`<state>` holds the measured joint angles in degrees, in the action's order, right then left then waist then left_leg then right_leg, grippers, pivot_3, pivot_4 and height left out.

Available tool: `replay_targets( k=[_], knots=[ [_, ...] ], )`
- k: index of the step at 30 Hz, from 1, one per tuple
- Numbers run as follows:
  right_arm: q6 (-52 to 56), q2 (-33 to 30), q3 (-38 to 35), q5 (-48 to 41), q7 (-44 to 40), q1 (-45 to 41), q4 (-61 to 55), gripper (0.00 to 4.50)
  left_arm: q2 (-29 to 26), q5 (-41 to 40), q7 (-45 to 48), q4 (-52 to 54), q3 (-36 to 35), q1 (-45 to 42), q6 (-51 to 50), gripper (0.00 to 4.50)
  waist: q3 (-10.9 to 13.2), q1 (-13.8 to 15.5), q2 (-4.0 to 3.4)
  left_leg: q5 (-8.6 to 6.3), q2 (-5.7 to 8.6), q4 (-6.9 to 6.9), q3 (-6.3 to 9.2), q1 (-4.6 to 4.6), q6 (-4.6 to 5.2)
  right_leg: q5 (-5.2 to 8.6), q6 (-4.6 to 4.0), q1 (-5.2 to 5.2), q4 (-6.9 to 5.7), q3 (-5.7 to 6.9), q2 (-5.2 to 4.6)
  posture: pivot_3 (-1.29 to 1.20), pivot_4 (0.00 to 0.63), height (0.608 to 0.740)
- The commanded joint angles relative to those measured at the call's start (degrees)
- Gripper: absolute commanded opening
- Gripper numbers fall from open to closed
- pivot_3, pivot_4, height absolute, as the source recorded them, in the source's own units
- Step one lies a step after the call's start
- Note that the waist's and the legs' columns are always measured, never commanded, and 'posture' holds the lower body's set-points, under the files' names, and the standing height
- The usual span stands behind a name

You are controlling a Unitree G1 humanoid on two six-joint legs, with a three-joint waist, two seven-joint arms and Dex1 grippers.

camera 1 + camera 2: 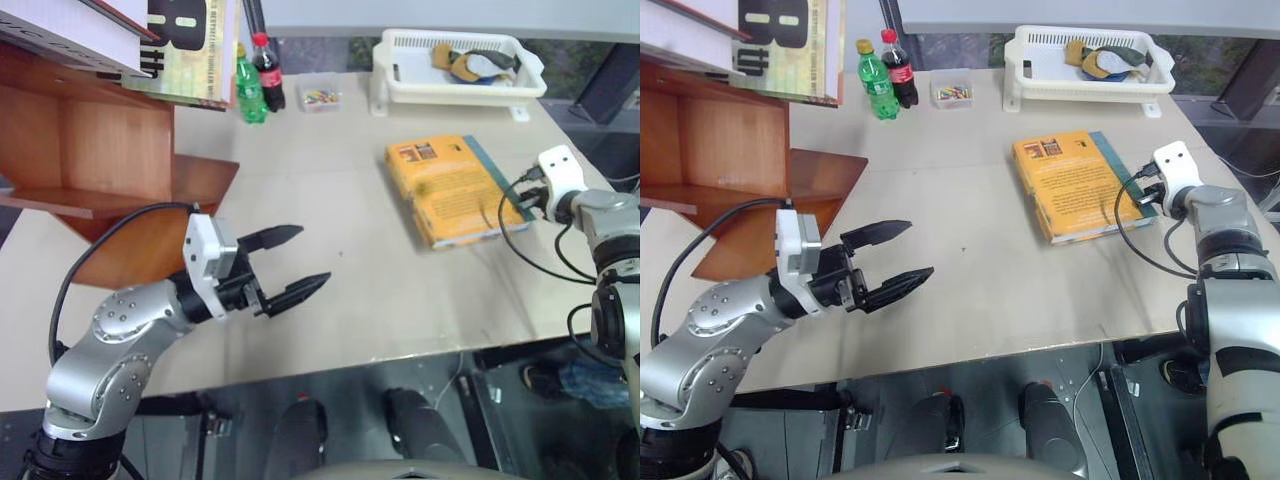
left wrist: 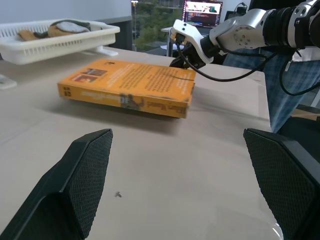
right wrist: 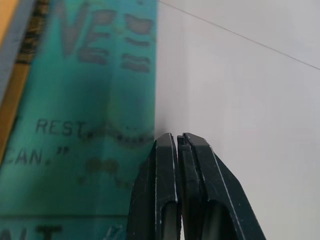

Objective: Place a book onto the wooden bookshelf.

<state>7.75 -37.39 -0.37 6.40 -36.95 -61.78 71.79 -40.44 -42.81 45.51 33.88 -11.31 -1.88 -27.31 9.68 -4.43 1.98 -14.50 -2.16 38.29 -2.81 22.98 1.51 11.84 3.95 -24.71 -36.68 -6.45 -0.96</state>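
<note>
My left gripper [image 1: 290, 265] hangs above the beige tabletop [image 1: 330, 180], forearm bent inward, the two black fingers spread wide apart and level, pointing toward the thick orange-yellow book [image 1: 452, 188]. Nothing sits between those fingers.

The thick orange-yellow book lies flat on the beige tabletop, cover up, with a thinner teal book [image 1: 495, 168] under it showing along the far-right edge. The large reddish-brown wooden bookshelf [image 1: 90, 150] stands well apart from the orange-yellow book, on the far left side of it, with a pale yellow book with big black numerals [image 1: 185, 45] resting on its upper board.

My right arm reaches forward on the right side of the orange-yellow book, wrist angled down. My right gripper [image 3: 178, 137] has its two black fingers pressed together with nothing between them; the tips are at the right edge of the teal book, over the line where the teal cover meets the tabletop. I cannot tell whether the tips touch it.

Beyond the orange-yellow book stand a white plastic basket [image 1: 400, 85], a green bottle [image 1: 249, 92] and a dark cola bottle [image 1: 268, 75]
</note>
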Motion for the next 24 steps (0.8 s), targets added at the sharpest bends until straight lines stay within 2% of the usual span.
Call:
replay_targets(
  k=[1,9,12,15,18,24],
  knots=[
    [-2.16,0.45,0.17,-0.21,-3.27,-1.04,-0.63,0.18,0.19,-0.37,-0.63,2.5,-1.33,0.15,0.9,4.5,0.0,-0.28,0.0,0.0,0.0,0.0,0.0,0.0,0.0,-0.01,0.01,0.0,-0.01,0.0,0.0,0.0,0.15,0.74],
    [-4.34,1.41,-0.36,-0.57,-6.44,0.38,-1.15,0.18,0.28,-0.01,-0.84,2.19,-1.28,0.16,1.32,4.5,0.01,-1.02,-0.01,0.0,0.0,0.0,0.01,0.0,0.0,-0.09,0.16,0.0,-0.03,0.0,0.0,0.0,0.15,0.74],
    [-4.31,1.46,-1.12,-0.59,-2.39,0.12,-0.57,0.18,0.26,0.12,-0.82,2.18,-1.32,0.37,1.39,4.5,0.01,-1.06,-0.01,0.0,0.0,0.0,0.01,0.0,0.0,-0.09,0.16,0.0,-0.03,0.0,0.0,0.0,0.15,0.74],
    [-4.79,2.38,-1.73,-0.26,5.1,-0.84,0.62,0.18,0.3,0.33,-0.81,2.06,-1.27,0.48,1.5,4.5,0.01,-1.1,-0.01,0.0,0.0,0.0,0.01,0.0,0.0,-0.09,0.16,0.0,-0.03,0.0,0.0,0.0,0.15,0.74],
    [-4.05,5.37,-3.16,-1.31,11.74,-2.42,2.18,0.18,0.52,0.8,-0.88,1.8,-0.93,0.24,1.67,4.5,0.01,-1.28,-0.01,0.0,0.01,0.0,0.01,0.0,0.0,-0.09,0.15,0.0,-0.03,-0.01,0.0,0.0,0.15,0.74],
    [-1.83,9.88,-7.96,-5.34,15.24,-6.03,3.88,0.18,0.51,0.94,-1.2,2.51,-1.73,1.15,1.49,4.5,0.07,-1.47,-0.1,0.0,0.01,0.0,0.02,0.0,0.0,-0.1,0.16,-0.01,-0.04,-0.01,0.01,0.0,0.15,0.74]
  ],
)
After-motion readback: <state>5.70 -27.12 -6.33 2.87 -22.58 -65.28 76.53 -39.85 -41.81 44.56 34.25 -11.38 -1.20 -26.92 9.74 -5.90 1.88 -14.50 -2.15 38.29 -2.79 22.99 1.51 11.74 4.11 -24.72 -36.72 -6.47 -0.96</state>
